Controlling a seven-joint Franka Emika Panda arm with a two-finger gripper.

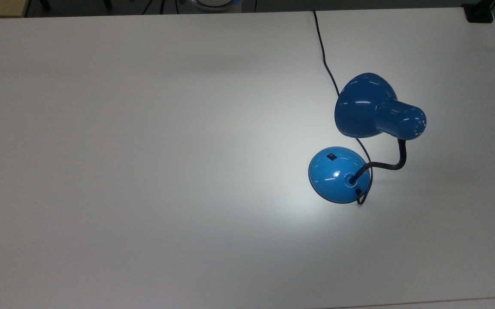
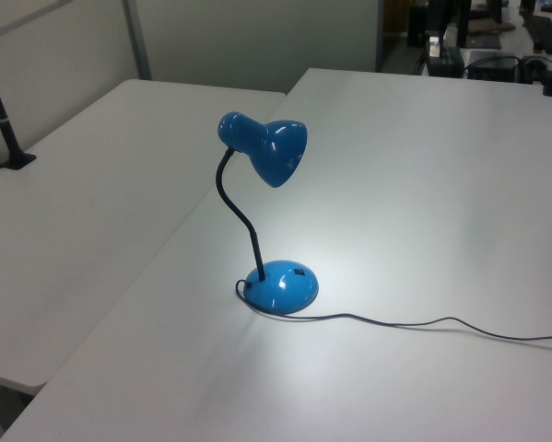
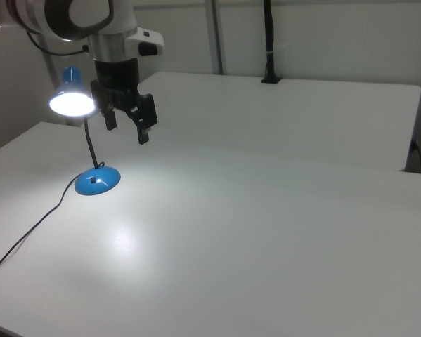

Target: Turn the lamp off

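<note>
The lamp (image 1: 359, 141) is shining; its glossy base looks slippery, so the gripper (image 3: 126, 126), jaws standing apart, is best pressing the switch (image 1: 331, 157).

A big white table (image 1: 144, 171) holds 1 blue lamp (image 1: 339, 174), which sits on its round base near the top view's right side. The lamp is on and makes a bright patch on the table. Its black cord (image 1: 322, 47) lies on the table and runs off the far edge.
</note>
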